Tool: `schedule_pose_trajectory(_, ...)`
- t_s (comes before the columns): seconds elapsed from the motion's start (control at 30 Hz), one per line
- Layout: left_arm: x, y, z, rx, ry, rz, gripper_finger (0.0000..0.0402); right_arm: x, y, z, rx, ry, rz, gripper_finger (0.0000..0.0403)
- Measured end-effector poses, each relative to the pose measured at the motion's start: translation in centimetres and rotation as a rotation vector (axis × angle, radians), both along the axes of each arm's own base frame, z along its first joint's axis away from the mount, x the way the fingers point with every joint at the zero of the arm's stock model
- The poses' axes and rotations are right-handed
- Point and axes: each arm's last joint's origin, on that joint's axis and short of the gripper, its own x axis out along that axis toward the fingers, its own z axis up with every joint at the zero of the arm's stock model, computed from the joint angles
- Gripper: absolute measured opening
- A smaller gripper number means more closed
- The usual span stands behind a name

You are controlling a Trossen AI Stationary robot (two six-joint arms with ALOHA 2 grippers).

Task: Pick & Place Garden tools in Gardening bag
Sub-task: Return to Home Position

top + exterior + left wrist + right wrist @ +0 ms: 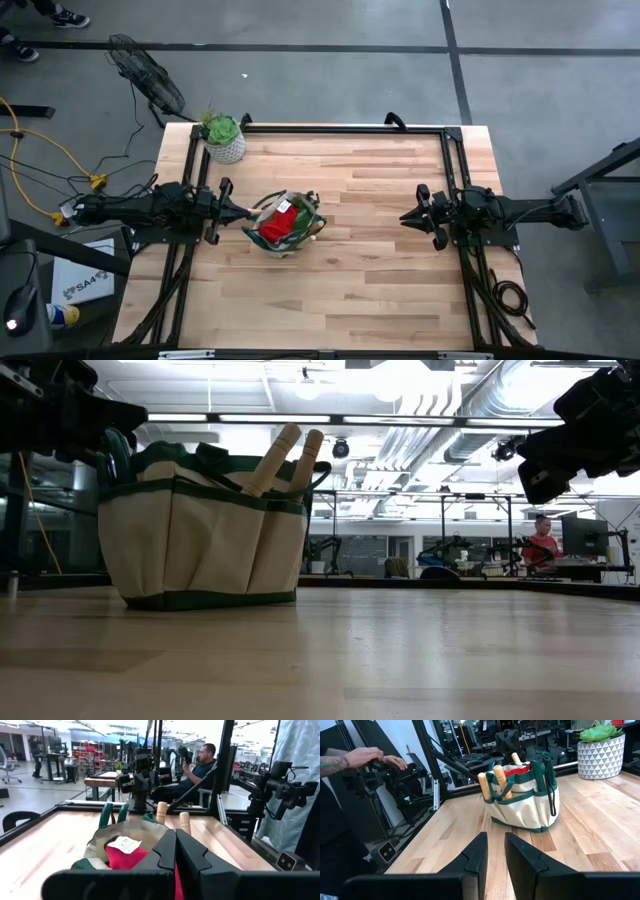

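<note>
Pale plank counter (380, 260) on a black frame, grey workshop floor around it, bright ceiling lights and distant benches beyond in the low view. Left of centre on the counter, upright: gardening bag (285, 225), beige with dark green trim. Inside it, red cloth (277, 228) uppermost, a small white tag lying on it; two pale wooden trowel handles (285, 455) leaning out over the rim side by side; two green shear handles (112, 815) poking up at the rim. Just beside the bag, on its left and raised off the wood: left gripper (245, 212), fingers (162, 850) pressed together, empty, tips toward the bag; contact with the fabric not clear. Well apart from the bag, over the right side of the counter: right gripper (405, 218), fingers (477, 852) parted by a narrow gap, empty, aimed at the bag. At a corner on the left arm's side, green plant (224, 140) in a white patterned pot. Off the counter, a hand (370, 756) resting on dark equipment; a seated person (200, 767) behind the far frame.
</note>
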Motion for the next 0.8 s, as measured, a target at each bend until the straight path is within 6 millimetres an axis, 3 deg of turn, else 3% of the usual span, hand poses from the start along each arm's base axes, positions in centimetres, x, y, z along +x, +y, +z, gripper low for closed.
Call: schedule_pose_trajectory(0.8,0.07,0.01,-0.76,0.001,0.071,0.002,0.0,0.0,0.0,0.0,0.0,0.0,0.0,0.0057)
